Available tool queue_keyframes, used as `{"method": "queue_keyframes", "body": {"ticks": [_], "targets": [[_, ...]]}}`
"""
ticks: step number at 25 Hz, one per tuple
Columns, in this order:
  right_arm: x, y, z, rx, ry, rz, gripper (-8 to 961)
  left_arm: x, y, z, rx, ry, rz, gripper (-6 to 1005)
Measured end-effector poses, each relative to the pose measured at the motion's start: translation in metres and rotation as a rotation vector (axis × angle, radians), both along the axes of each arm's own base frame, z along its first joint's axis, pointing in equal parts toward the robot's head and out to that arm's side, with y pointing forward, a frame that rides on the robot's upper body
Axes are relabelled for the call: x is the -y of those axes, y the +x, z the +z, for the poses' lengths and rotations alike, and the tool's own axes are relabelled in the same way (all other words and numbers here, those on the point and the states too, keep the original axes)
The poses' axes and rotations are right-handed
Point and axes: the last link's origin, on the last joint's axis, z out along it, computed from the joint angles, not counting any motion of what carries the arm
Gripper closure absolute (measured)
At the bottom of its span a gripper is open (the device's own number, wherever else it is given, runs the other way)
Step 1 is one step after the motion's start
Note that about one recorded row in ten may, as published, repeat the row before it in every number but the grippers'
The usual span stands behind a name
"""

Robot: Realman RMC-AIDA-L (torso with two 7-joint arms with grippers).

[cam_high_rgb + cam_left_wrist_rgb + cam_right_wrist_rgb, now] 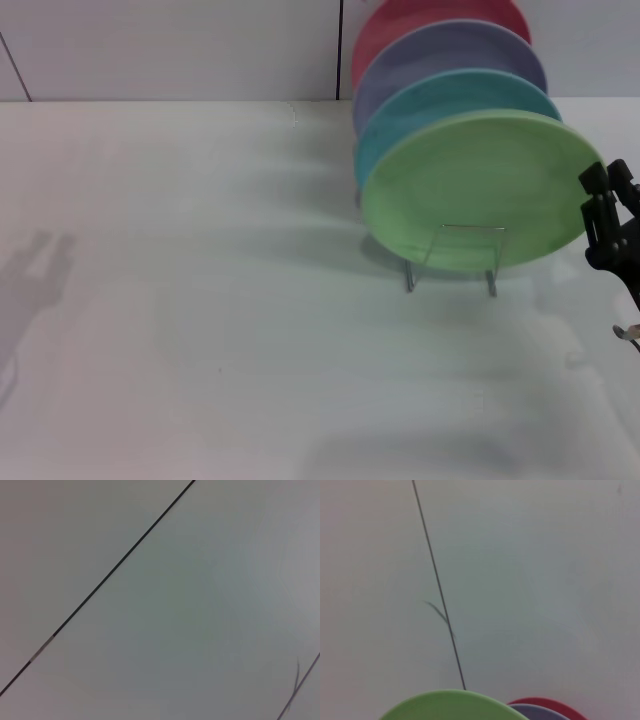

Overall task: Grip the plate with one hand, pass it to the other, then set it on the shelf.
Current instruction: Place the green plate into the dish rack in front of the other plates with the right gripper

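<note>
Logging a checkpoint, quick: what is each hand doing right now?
Left hand: not in view.
Right hand: beside the green plate on the rack; grip cannot be told.

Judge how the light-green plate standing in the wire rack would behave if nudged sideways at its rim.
The plate stands on edge, so it could roll or tip. The shelf looks narrower than it, giving little side support. It probably stays rigid.

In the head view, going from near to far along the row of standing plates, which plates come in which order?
Round light-green plastic plate at the front of the thin silver wire rack, then turquoise-blue plate, then purple plate, then red plate. The right gripper is beside the green plate's rim.
</note>
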Motion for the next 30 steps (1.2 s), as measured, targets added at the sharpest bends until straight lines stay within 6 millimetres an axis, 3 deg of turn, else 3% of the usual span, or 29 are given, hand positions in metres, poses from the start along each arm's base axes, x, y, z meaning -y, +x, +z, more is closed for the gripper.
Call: {"method": "queue_keyframes", "body": {"ticks": [17, 30], "targets": [[-0.010, -0.004, -0.008, 0.025, -0.047, 0.006, 582, 0.000, -0.002, 0.002, -0.008, 0.003, 0.004, 575], [-0.012, -0.007, -0.006, 0.025, -0.051, 0.028, 584, 0.000, -0.002, 0.002, -0.008, 0.006, 0.006, 576]]}}
